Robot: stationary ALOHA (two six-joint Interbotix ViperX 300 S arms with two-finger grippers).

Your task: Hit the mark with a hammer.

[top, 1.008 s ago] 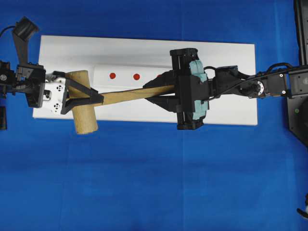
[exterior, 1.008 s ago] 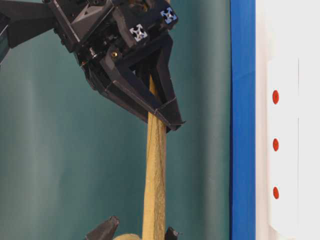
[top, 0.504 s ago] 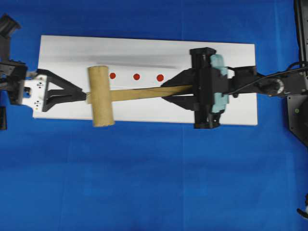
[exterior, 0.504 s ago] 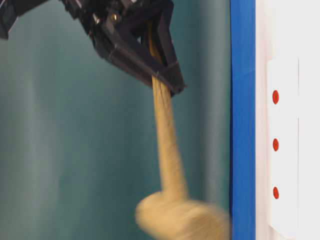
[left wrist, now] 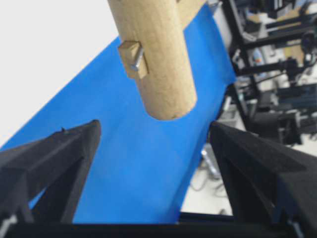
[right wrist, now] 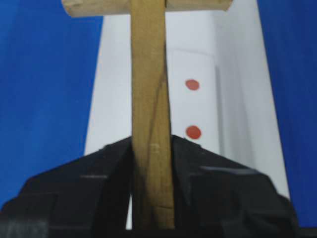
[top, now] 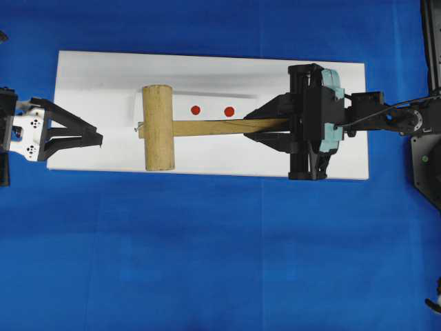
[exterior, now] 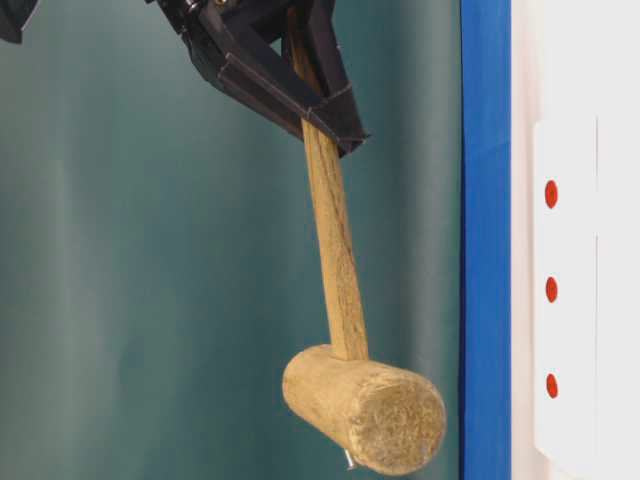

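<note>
The right gripper [top: 272, 127] is clamped on the handle end of the hammer [top: 158, 127], holding it in the air above the white board [top: 96, 76], its head hanging over the leftmost of the red marks [top: 196, 109]; only 2 show from overhead, 3 from table level. The left gripper [top: 93, 138] stands spread wide and empty just beside the board's left end. The long handle gives the heavy head leverage, so a hard swing could twist it in the smooth plastic fingers and land off the mark. The head is a thick, rough-grained wooden cylinder; the handle is flat, tan, darker along 1 edge.
</note>
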